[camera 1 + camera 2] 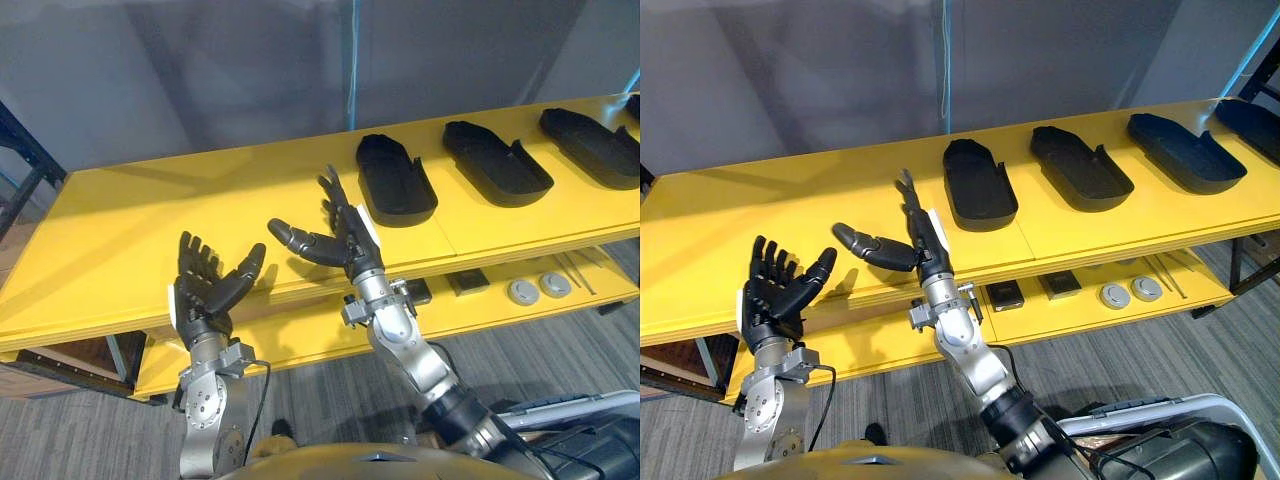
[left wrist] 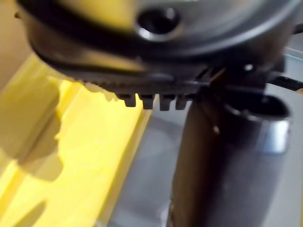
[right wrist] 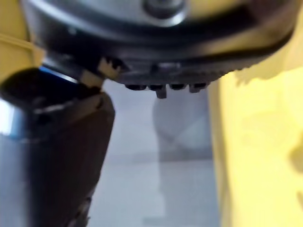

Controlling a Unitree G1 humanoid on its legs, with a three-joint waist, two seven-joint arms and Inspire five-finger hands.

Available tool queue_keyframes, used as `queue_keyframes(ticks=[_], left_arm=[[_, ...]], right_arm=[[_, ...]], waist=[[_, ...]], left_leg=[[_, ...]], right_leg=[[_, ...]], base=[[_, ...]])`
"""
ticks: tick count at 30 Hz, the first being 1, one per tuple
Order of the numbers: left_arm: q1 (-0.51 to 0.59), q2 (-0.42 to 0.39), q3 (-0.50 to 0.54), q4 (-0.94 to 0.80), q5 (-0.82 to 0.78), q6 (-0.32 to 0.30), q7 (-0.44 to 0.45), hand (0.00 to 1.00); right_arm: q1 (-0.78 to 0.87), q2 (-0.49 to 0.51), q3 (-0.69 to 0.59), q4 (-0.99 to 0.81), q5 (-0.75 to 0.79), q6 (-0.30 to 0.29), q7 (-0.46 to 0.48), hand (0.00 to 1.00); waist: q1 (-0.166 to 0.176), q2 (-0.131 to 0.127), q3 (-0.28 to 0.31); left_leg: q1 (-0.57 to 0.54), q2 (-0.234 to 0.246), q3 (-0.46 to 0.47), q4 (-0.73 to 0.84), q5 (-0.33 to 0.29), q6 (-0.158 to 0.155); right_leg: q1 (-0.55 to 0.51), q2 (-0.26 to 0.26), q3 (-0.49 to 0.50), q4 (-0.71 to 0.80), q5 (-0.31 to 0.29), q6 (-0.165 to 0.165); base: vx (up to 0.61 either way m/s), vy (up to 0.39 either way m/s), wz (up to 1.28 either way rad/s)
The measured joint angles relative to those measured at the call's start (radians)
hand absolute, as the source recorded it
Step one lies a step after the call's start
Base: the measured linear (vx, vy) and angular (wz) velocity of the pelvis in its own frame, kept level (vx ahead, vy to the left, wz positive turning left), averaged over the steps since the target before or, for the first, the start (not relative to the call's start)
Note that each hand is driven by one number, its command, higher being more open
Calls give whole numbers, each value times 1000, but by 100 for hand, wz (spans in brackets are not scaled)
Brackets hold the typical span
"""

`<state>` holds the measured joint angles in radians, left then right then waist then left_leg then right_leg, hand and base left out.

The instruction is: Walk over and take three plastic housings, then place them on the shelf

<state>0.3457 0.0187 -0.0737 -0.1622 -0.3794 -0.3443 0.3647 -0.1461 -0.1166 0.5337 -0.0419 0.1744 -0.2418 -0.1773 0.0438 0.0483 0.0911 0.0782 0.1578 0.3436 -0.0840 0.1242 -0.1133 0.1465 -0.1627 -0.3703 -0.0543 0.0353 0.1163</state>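
Note:
Three black plastic housings lie in a row on the yellow shelf top (image 1: pixel 150 215): the nearest housing (image 1: pixel 395 178), a middle housing (image 1: pixel 496 160) and a far-right housing (image 1: pixel 592 145). A further dark housing (image 1: pixel 1255 118) shows at the right edge. My right hand (image 1: pixel 340 235) is raised over the shelf's front edge, open, fingers straight and thumb out to the left, a short way in front and left of the nearest housing. My left hand (image 1: pixel 205 285) is held up palm-in near the shelf's front edge, open and empty.
A lower yellow shelf (image 1: pixel 500 305) carries small dark boxes (image 1: pixel 467 282), two grey round parts (image 1: pixel 538 288) and thin rods (image 1: pixel 578 270). A grey wall stands behind the shelf. A dark frame leg (image 1: pixel 25 170) is at the left. Grey floor lies below.

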Motion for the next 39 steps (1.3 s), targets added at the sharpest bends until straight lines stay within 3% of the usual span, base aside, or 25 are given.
queue_keyframes(ticks=[2,6,9,13,18,20,25,27,29,30,32,33,35,37,39], left_arm=[[-4,0,25,-9,36,-23,17,100],[-3,1,47,-57,41,-39,21,100],[1,-1,42,-103,34,-85,-8,100],[21,-1,23,-136,35,-177,-60,100],[26,20,-96,-151,76,-240,-76,100],[18,33,-172,-148,76,-241,-66,100],[-29,27,-262,-140,80,-240,35,100],[-37,19,-251,-143,123,-239,115,100],[-29,19,-219,-167,160,-228,200,100],[-19,20,-199,-193,159,-216,235,100],[-15,20,-167,-216,159,-212,248,100],[-13,20,-153,-231,159,-211,248,100],[-16,19,-138,-246,159,-211,245,100],[-25,17,-134,-249,159,-215,244,100],[-28,16,-138,-250,159,-222,244,100]], right_arm=[[53,-5,-35,-125,42,-36,43,100],[152,-6,-156,-195,123,-118,90,100],[306,-1,-297,-254,127,-143,81,100],[500,17,-449,-262,125,-147,2,100],[693,45,-578,-269,155,-159,-96,100],[748,50,-586,-301,189,-199,-107,100],[774,60,-580,-342,209,-255,-87,100],[766,59,-550,-342,276,-256,-26,100],[738,52,-489,-329,325,-257,49,100],[701,35,-444,-301,325,-257,77,100],[629,13,-371,-270,323,-248,83,100],[588,4,-332,-265,320,-238,82,100],[529,-2,-301,-255,308,-218,75,100],[478,-2,-279,-233,312,-198,56,100],[461,3,-278,-231,315,-186,31,100]], waist=[[0,-20,-15],[-22,-37,-26],[-35,-35,-26],[-85,-25,-28],[-164,-13,-31],[-209,-10,-29],[-238,-1,-20],[-214,3,-14],[-172,18,2],[-152,18,10],[-124,15,27],[-109,26,27],[-83,21,38],[-63,3,71],[-53,-5,106]], left_leg=[[0,5,8,0,-2,-3],[0,5,27,0,-5,-2],[3,8,66,0,-9,-3],[31,12,134,0,-23,-8],[87,30,273,0,-56,-28],[109,44,338,6,-71,-37],[121,81,408,82,-121,-49],[104,84,298,156,-206,-2],[62,79,73,261,-315,72],[35,70,-49,315,-347,104],[0,51,-163,380,-372,132],[-20,39,-199,399,-391,140],[-38,21,-226,397,-407,138],[-59,8,-257,427,-418,121],[-79,0,-306,492,-448,79]], right_leg=[[-6,4,10,1,-1,-1],[-18,4,26,5,-1,-2],[-49,3,66,19,-4,-6],[-76,6,137,30,1,-4],[-112,30,262,31,10,-5],[-130,51,321,26,18,-8],[-148,85,408,17,34,-10],[-159,103,463,20,38,-18],[-168,131,538,27,38,-36],[-183,142,572,39,38,-37],[-203,141,597,52,38,-36],[-219,135,598,56,40,-33],[-247,125,601,68,47,-23],[-270,118,591,124,36,-15],[-303,116,569,239,-17,5]], base=[[22,-8,-9],[6,2,-10],[-11,15,-35],[23,18,-56],[34,17,-78],[29,-11,-79],[26,-31,-62],[-3,-30,-84],[-11,-5,-108],[-20,28,-83],[-50,84,-57],[-66,127,-25],[-63,145,-1],[-68,110,17],[-66,75,26]])
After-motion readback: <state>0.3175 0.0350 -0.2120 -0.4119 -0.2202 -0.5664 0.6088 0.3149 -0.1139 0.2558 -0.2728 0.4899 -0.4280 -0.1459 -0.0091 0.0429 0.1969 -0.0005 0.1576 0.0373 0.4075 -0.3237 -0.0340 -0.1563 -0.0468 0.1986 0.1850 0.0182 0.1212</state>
